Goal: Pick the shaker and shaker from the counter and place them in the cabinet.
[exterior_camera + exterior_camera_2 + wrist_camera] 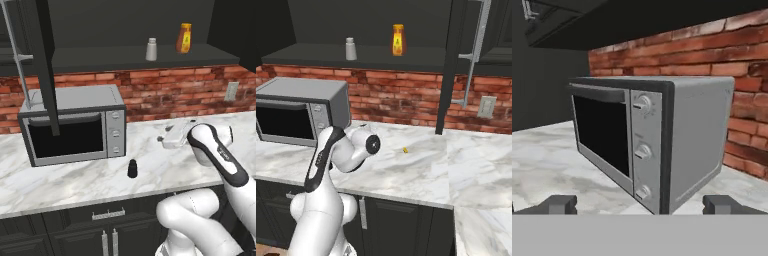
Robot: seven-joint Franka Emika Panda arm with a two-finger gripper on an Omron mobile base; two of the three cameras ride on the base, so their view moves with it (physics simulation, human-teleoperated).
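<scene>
Progress check: looks like about half done. 1 of the 2 shakers, the light grey shaker [151, 49] with the silvery cap, already stands upright on the dark shelf of the wall cabinet [125, 57], a bit apart from the orange-yellow bottle [184, 38]. From the other side you get the same thing, grey shaker [350, 48] left of the bottle [398, 40] on the shelf [316, 52].

What's left is the black shaker [132, 168]. It's sitting upright on the white marble counter [65, 182], near the front edge, just in front of the microwave's [75, 125] right-hand corner, not touching it.

The gripper [167, 139] is low over the counter, to the right of the black shaker and well short of it. In the hand view its 2 dark fingertips [559, 204] sit spread wide at the bottom corners with nothing between them, so it's released and empty. That camera looks straight at the microwave [647, 140] with its 3 knobs and the brick wall [712, 50] behind; I can't make out the black shaker in it.

So my read: shaker number 2 hasn't been picked up yet. The hand would need to swing down and left to line up on it, close, then lift it to the shelf beside the other one. The cabinet door [47, 65] with the long silver bar handle [20, 57] stands open, so that way looks free.
</scene>
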